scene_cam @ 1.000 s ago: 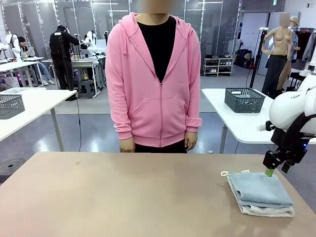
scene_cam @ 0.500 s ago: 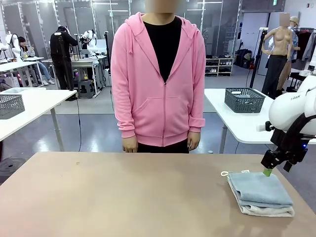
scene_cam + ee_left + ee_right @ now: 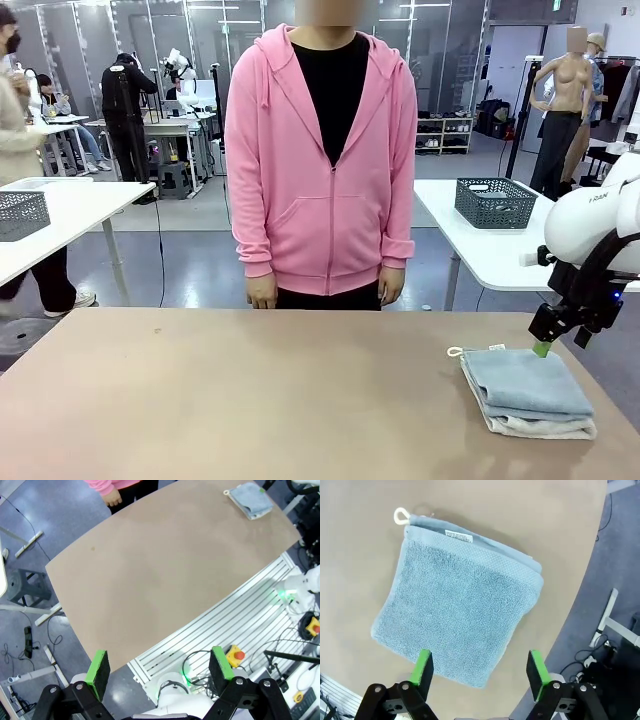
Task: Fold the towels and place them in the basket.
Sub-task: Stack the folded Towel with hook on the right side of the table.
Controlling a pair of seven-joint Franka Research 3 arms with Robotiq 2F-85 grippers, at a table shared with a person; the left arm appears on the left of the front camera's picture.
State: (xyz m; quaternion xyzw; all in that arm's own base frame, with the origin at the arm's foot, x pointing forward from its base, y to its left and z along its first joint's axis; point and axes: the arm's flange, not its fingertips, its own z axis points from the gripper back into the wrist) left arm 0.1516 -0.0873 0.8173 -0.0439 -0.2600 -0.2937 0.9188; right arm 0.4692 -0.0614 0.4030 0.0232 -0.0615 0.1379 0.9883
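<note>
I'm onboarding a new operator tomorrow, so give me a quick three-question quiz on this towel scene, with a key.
1. True or false: the right gripper is clamped on the blue towel.
2. What lies directly under the blue towel in the front view? A) a dark green cloth B) an off-white towel C) bare table
3. Which corner feature of the blue towel shows in the right wrist view?

Key:
1. False: its jaws stand open above the towel, gripping nothing.
2. B: the off-white towel shows beneath the stack's near edge.
3. A small white hanging loop, next to a sewn label.
</note>
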